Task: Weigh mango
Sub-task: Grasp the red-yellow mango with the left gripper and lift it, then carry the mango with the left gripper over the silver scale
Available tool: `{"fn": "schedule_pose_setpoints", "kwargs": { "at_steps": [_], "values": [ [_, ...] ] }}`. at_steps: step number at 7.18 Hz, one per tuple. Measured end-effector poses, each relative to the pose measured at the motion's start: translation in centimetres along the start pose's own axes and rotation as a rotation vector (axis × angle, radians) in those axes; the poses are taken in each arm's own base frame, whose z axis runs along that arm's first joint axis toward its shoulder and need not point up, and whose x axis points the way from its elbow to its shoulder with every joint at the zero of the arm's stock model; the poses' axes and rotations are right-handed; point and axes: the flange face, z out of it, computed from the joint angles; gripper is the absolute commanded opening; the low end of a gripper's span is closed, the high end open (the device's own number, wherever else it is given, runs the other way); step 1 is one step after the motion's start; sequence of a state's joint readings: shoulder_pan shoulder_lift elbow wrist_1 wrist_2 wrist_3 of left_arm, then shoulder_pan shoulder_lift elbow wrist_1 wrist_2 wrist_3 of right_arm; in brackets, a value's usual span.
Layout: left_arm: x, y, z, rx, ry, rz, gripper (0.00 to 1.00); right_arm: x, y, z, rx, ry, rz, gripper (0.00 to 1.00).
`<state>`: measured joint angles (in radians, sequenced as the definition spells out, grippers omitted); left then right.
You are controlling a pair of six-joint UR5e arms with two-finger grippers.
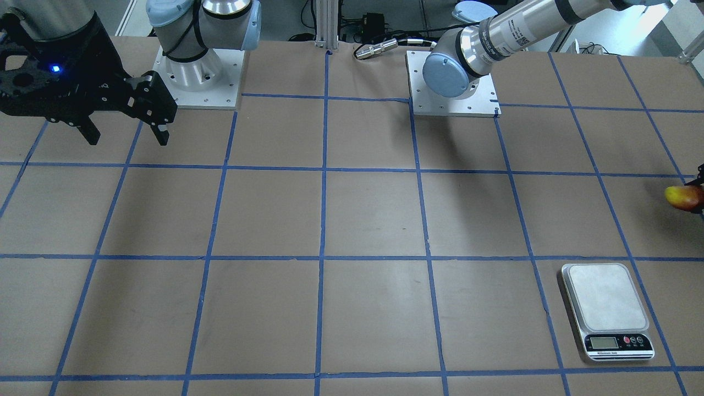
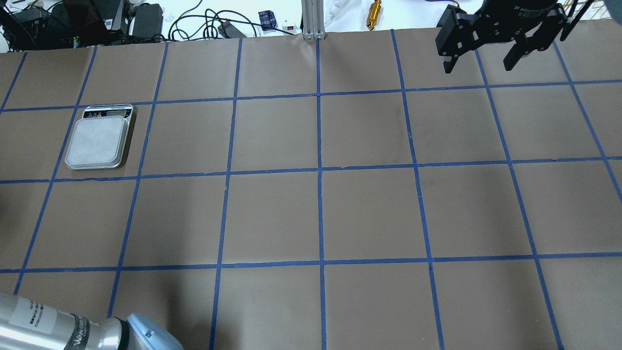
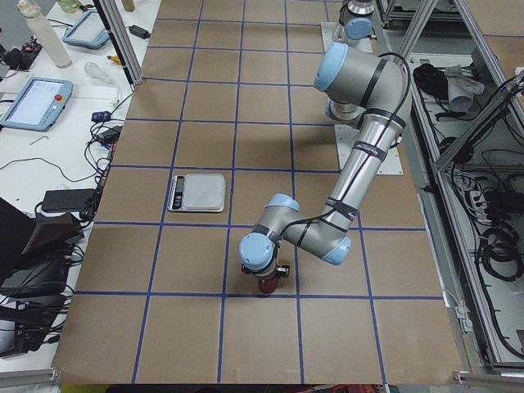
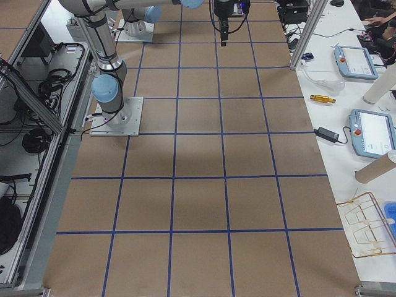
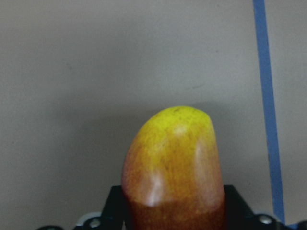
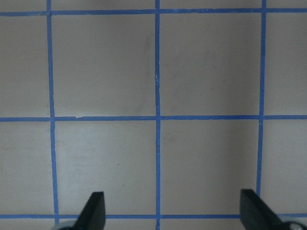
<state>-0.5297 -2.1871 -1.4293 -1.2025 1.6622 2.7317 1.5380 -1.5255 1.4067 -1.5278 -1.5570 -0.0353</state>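
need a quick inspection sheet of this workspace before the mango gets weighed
surface: brown paper table, blue tape grid
job's things: mango in the left end effector; scale platform bare
clutter: metal plug at the robot-side edge
end effectors: left shut on the mango; right end effector open, raised, holding nothing
cables: cable bundles beyond the far edge
surroundings: tablets on a side bench

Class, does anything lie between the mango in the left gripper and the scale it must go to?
Nothing visible does. The small red-and-yellow mango sits in the left gripper, and only the brown paper-covered table with its blue tape lines lies between it and the silver digital scale, whose platform is bare.
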Motion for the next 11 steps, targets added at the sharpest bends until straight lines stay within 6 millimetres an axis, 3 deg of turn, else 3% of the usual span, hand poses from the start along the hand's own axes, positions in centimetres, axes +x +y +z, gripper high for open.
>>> {"fn": "schedule_pose_setpoints", "kwargs": {
  "at_steps": [1,3,5,7,8,11],
  "values": [
    [-3.1,-2.4,-2.2,-0.019,-0.01,0.023,0.0,0.0,0.0,0.0,0.0,0.0,0.0,1.0],
    [-11.4,-9.0,-7.0,-0.044,-0.024,0.01,0.0,0.0,0.0,0.0,0.0,-0.001,0.0,1.0],
    [-17.6,-15.1,-9.1,-0.036,-0.059,-0.038,0.0,0.0,0.0,0.0,0.0,-0.002,0.0,1.0],
    [-21.7,-20.5,-8.7,-0.003,-0.074,-0.102,0.0,0.0,0.0,0.0,0.0,-0.002,0.0,1.0],
    [-23.1,-22.0,-7.8,0.027,-0.079,-0.112,0.0,0.0,0.0,0.0,0.0,-0.002,0.0,1.0],
    [-25.0,-23.3,-5.2,0.078,-0.078,-0.158,0.0,0.0,0.0,0.0,0.0,-0.001,0.0,1.0]
  ]
}}
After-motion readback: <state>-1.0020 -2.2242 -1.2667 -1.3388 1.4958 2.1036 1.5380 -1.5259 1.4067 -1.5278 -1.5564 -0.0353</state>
